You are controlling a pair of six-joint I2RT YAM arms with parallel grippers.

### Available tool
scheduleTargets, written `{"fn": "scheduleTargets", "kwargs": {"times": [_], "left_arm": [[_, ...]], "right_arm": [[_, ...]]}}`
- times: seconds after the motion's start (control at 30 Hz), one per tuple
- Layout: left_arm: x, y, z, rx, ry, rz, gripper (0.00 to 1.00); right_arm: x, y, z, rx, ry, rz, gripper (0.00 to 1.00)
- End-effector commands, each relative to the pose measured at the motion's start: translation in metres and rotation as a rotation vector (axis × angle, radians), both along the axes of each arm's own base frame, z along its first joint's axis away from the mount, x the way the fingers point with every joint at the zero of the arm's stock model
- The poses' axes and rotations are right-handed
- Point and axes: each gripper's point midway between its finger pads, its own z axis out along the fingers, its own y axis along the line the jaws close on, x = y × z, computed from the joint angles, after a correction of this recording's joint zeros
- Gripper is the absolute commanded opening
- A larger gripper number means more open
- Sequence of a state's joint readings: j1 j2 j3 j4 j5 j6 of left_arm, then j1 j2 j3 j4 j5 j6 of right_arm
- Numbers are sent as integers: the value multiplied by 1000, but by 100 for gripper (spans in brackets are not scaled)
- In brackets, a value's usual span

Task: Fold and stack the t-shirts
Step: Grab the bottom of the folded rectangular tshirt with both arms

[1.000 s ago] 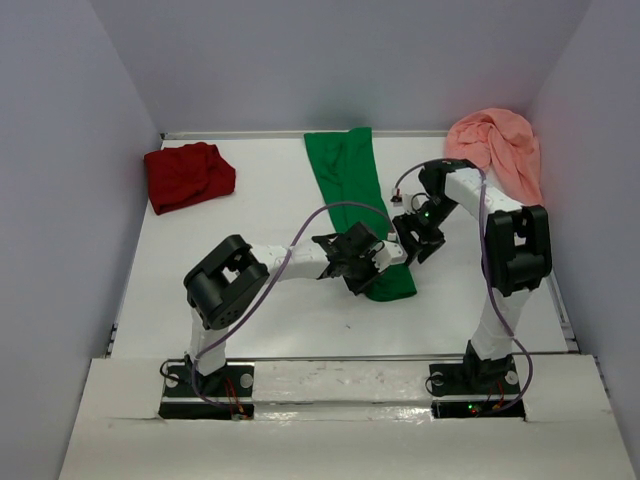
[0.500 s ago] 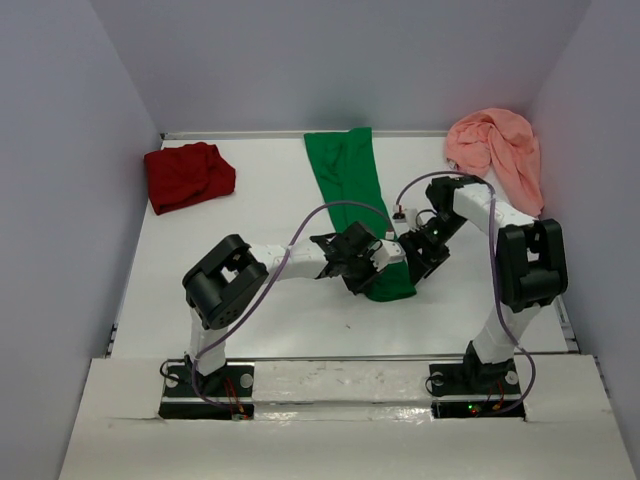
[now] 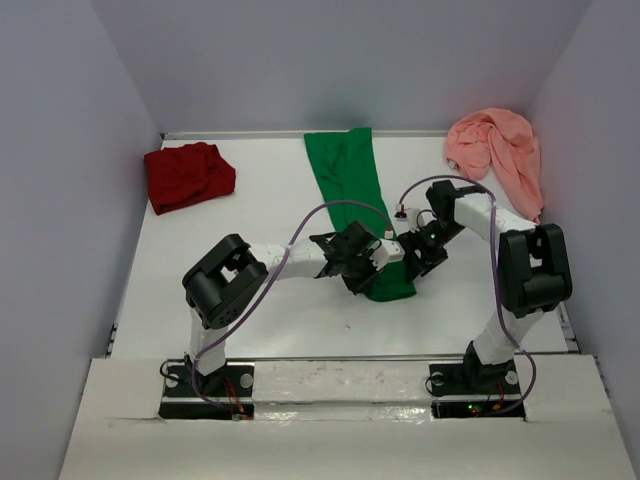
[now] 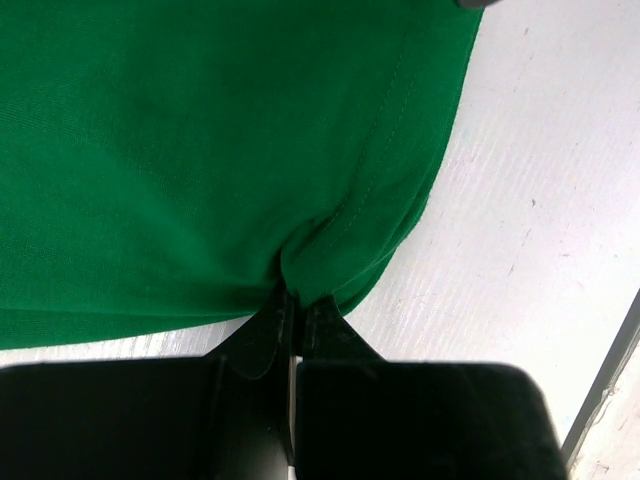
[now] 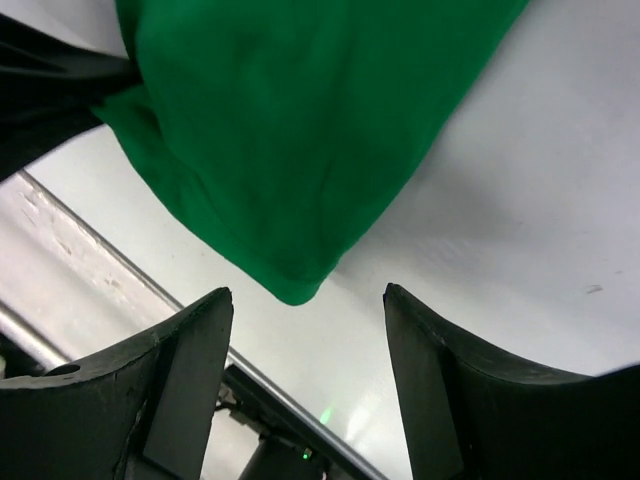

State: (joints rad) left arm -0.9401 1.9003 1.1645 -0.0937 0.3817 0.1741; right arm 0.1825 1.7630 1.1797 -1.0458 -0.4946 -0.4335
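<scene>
The green t-shirt lies as a long folded strip down the middle of the table. My left gripper is shut on its near left corner; the pinched cloth bunches between the black fingertips. My right gripper hovers open just over the strip's near right corner, which sits between its spread fingers untouched. The dark red t-shirt lies crumpled at the far left. The salmon-pink t-shirt is heaped at the far right.
White table boxed in by pale walls on three sides. A metal rail runs along the near edge in front of the two arm bases. The right arm's purple cable loops over the table near the green strip.
My right arm has swung down and toward the near end of the green strip, its gripper lowering over the corner. The left gripper has kept its grip and barely moved.
</scene>
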Motion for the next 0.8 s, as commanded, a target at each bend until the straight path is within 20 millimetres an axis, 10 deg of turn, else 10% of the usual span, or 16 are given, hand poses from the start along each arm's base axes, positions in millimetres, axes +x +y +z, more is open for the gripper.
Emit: {"fn": "scheduleTargets", "kwargs": {"times": [0.0, 0.77], "left_arm": [[-23, 36, -26, 144, 98, 13, 0], [-20, 33, -21, 133, 86, 13, 0]], "right_arm": [[29, 15, 17, 85, -158, -43, 67], [-7, 20, -21, 6, 42, -41, 65]]}}
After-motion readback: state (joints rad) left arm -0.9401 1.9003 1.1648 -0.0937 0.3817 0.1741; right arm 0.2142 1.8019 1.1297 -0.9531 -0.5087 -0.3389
